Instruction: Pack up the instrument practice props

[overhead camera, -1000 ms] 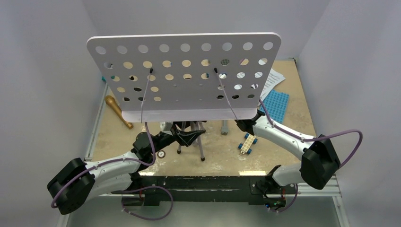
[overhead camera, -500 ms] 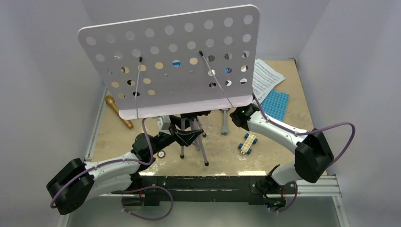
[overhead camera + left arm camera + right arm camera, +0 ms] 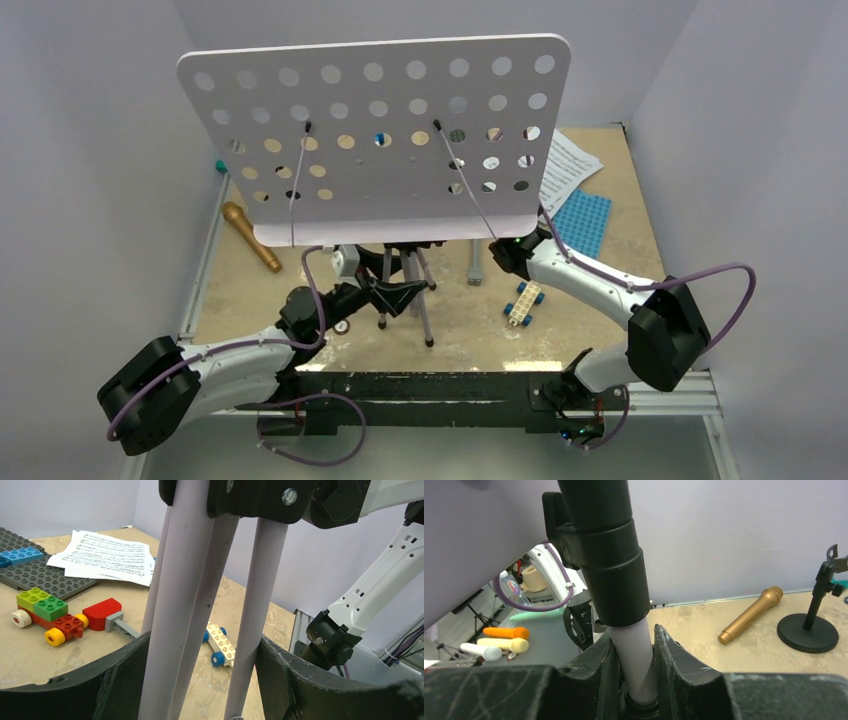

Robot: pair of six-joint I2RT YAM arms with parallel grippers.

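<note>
The lilac perforated music stand [image 3: 380, 190] is off the table, its plate filling the middle of the top view. My left gripper [image 3: 390, 293] is opening around its folded tripod legs [image 3: 175, 605]; the legs are between the jaws. My right gripper [image 3: 503, 254] is shut on the lilac pole [image 3: 636, 652] just below the black collar. The gold-brown microphone [image 3: 250, 237] lies at the left and shows in the right wrist view [image 3: 751, 615] beside the black round-based mic stand [image 3: 808, 632]. White sheet-music pages [image 3: 568, 170] lie at the back right, also in the left wrist view [image 3: 107, 555].
A blue baseplate [image 3: 583, 222] lies right, by the pages. A white wheeled brick car [image 3: 523, 301] and the grey hammer [image 3: 474, 265] lie near the middle. The left wrist view shows the hammer's red head [image 3: 102, 614], a coloured brick car [image 3: 42, 614] and a dark baseplate [image 3: 30, 575].
The stand's plate tilted and swung left, then came back nearly level and higher in view. Both arms moved slightly with it; my left gripper opened wider and my right one closed on the pole.
</note>
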